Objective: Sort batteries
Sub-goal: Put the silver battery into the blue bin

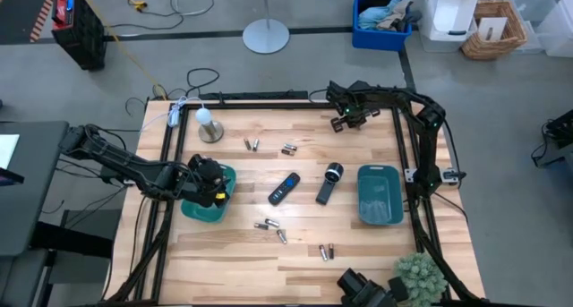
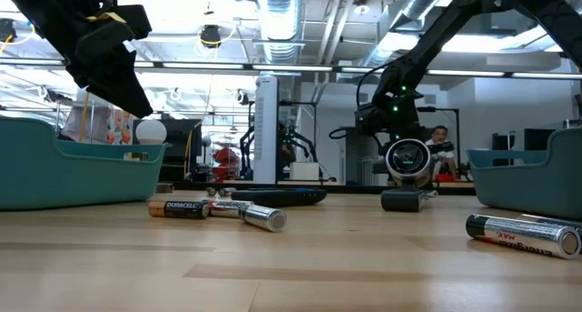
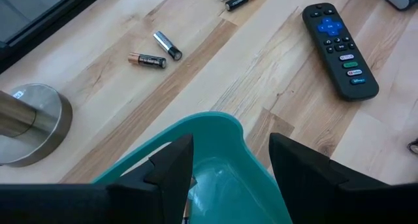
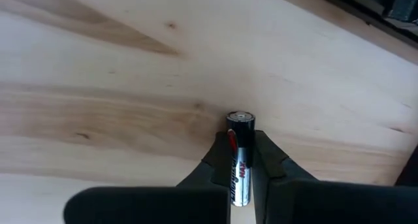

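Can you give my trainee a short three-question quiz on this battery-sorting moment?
1. True or false: the right tool is shut on a battery.
2. Multiple choice: the left tool hangs over A) the remote control, B) the left teal tray, C) the flashlight.
3. Short answer: in the high view, which two larger black items lie between the two teal trays?

Key:
1. True. The wrist view shows the cell clamped between the fingers, near the table's far edge.
2. B. Its fingers stand open above the tray's rim.
3. The remote control and the flashlight, side by side left of the right teal tray.
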Controlling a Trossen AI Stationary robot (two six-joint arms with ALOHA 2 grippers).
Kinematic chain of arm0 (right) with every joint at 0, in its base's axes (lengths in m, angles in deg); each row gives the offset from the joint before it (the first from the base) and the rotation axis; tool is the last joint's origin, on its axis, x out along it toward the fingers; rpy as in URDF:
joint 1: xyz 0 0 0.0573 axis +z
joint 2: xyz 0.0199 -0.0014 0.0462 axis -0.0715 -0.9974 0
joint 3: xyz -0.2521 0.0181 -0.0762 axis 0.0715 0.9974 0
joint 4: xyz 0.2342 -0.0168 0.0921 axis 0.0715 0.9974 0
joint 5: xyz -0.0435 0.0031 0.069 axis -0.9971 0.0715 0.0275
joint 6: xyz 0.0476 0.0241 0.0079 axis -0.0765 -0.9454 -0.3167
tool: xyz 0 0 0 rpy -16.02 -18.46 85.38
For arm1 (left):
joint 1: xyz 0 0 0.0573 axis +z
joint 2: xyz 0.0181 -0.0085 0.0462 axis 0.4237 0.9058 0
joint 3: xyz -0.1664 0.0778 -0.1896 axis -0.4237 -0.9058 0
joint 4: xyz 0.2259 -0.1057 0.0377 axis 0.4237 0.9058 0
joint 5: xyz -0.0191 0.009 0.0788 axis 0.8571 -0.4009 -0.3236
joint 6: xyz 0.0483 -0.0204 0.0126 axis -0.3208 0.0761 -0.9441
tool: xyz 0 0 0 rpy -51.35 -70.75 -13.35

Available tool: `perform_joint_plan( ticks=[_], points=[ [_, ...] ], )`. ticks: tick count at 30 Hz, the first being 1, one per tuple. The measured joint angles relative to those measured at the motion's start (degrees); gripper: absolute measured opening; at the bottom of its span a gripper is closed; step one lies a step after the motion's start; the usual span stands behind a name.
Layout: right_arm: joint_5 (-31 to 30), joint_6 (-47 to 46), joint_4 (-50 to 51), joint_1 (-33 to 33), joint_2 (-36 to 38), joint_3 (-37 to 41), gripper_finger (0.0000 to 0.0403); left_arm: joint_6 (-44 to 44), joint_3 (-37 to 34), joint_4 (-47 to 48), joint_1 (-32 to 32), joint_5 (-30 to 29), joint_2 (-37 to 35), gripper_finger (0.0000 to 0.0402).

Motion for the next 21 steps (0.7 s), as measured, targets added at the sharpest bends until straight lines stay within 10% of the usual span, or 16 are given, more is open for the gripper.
perform_joint_plan(
  ticks=[21],
  points=[
    [-0.6, -0.1, -1.4, 7.5, 9.3, 0.0, 0.0025, -0.2, 0.0, 0.0, 0.0, 0.0, 0.0, 0.0195]
  ],
)
